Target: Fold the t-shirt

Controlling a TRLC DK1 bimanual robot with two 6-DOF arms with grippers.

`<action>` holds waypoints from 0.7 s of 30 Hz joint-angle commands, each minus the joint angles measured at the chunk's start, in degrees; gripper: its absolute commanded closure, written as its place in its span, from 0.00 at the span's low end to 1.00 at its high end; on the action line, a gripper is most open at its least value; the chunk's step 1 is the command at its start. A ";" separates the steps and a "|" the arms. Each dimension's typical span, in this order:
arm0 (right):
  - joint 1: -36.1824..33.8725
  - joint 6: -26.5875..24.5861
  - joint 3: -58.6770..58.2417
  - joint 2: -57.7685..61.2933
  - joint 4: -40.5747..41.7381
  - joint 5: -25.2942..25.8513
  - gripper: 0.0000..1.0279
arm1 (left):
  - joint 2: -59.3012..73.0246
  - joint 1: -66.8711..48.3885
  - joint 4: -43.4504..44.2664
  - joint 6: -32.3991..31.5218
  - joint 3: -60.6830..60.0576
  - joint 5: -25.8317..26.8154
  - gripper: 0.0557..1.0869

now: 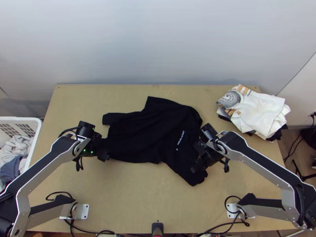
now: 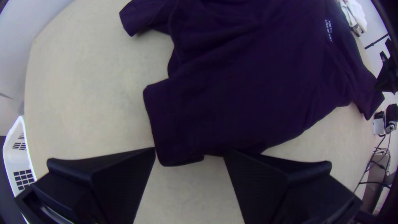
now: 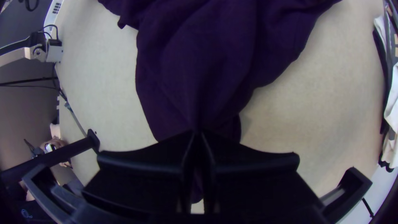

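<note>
The black shirt [image 1: 152, 132] lies loosely spread across the middle of the counter [image 1: 130, 197], rumpled, its outline uneven. Small white print [image 1: 181, 140] marks its right half. One narrow end juts left on the far side; at the near right, the right hand [image 1: 194, 169] pinches a gathered ridge.

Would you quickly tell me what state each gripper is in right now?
Left gripper: open, holding nothing, by the edge of the black t-shirt.
Right gripper: jaws closed on gathered cloth of the black t-shirt.
</note>
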 commanded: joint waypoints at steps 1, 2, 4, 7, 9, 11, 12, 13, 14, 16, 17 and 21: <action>0.07 0.00 -0.01 -0.49 -0.01 -0.03 0.97 | 0.66 -0.11 3.97 -1.47 -1.16 0.54 0.40; 0.07 0.00 -0.01 -0.58 -0.01 0.06 0.97 | 0.58 -0.02 4.50 -1.82 -1.24 0.89 0.47; 0.07 0.00 -0.01 -0.76 -0.10 0.06 0.97 | 0.58 0.42 5.20 -2.18 -1.51 1.42 0.67; -0.02 -0.09 -0.01 -1.02 -0.10 0.06 0.97 | 0.58 1.21 6.52 -2.62 -1.95 1.60 0.92; -0.28 0.00 0.52 -1.46 -0.36 -0.03 0.97 | 0.58 2.53 6.17 -2.44 -1.86 3.71 0.96; -1.07 0.00 1.84 -2.78 -0.63 -0.03 0.97 | 0.49 5.87 3.89 -1.74 -0.54 8.36 0.96; -1.86 0.00 2.63 -3.48 -0.72 -0.12 0.97 | 0.40 7.71 1.51 -1.39 0.78 9.68 0.96; -2.56 0.00 3.51 -4.27 -0.98 -0.20 0.97 | 0.22 9.64 -0.77 -0.68 2.27 11.00 0.96; -3.71 0.00 4.56 -5.15 -1.51 -0.38 0.97 | -0.22 11.93 -2.88 0.20 3.85 12.67 0.96; -5.90 0.00 6.76 -7.09 -1.95 -1.26 0.97 | -1.53 15.80 -6.13 1.69 7.19 14.08 0.96; -6.96 -0.09 7.90 -8.05 -2.21 -1.96 0.97 | -2.06 17.55 -7.63 2.31 9.04 14.96 0.96; -9.24 -0.09 13.26 -11.30 -3.62 -2.84 0.97 | -2.41 24.94 -14.04 3.71 18.27 19.70 0.96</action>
